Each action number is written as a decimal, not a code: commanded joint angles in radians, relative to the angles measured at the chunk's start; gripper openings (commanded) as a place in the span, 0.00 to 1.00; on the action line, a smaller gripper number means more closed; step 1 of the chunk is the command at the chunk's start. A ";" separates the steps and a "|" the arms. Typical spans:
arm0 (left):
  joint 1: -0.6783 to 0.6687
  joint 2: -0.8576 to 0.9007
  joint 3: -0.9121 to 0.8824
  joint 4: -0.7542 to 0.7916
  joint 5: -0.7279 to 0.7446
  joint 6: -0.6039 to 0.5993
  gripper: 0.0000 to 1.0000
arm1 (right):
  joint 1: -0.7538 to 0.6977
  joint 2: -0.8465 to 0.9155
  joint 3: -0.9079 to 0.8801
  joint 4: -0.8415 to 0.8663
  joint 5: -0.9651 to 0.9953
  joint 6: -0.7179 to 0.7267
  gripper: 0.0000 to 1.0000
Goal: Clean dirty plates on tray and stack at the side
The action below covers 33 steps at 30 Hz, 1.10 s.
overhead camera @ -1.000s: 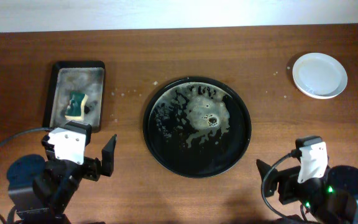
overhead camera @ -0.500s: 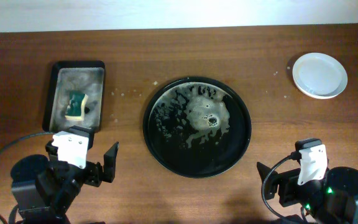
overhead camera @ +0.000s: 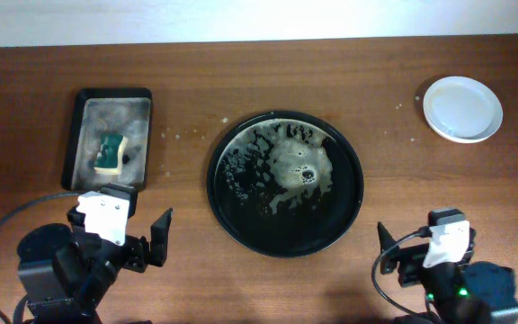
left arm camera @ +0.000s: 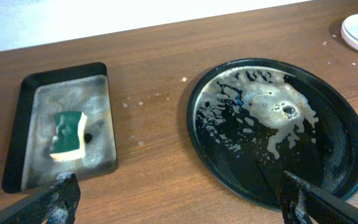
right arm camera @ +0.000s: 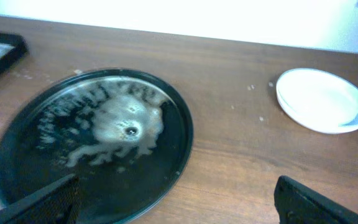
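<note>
The large round black tray [overhead camera: 331,220] lies mid-table with white soapy foam and water on it and no plate on it. It also shows in the left wrist view [left arm camera: 340,162] and the right wrist view [right arm camera: 17,162]. White plates [overhead camera: 462,108] sit at the far right of the table, looking clean; I cannot tell how many are stacked. They also show in the right wrist view [right arm camera: 321,99]. My left gripper [overhead camera: 120,227] [left arm camera: 182,199] is open and empty near the front left edge. My right gripper [overhead camera: 425,247] [right arm camera: 179,199] is open and empty near the front right edge.
A rectangular black sponge tray [overhead camera: 144,126] stands at the left, wet inside, with a green and yellow sponge [overhead camera: 110,153] lying in it. Small white specks dot the wood between this tray and the round one.
Both arms have shifted a little. Nothing on the table has moved.
</note>
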 commanded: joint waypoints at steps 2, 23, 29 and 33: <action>-0.004 0.000 -0.002 -0.006 -0.006 0.009 0.99 | -0.023 -0.132 -0.249 0.177 -0.011 -0.021 0.99; -0.004 0.000 -0.002 -0.009 -0.006 0.009 0.99 | -0.021 -0.245 -0.524 0.431 -0.056 -0.021 0.99; -0.004 0.000 -0.002 -0.009 -0.006 0.009 0.99 | -0.021 -0.245 -0.524 0.431 -0.056 -0.021 0.99; -0.004 0.000 -0.002 -0.009 -0.006 0.009 0.99 | -0.021 -0.245 -0.524 0.431 -0.056 -0.021 0.99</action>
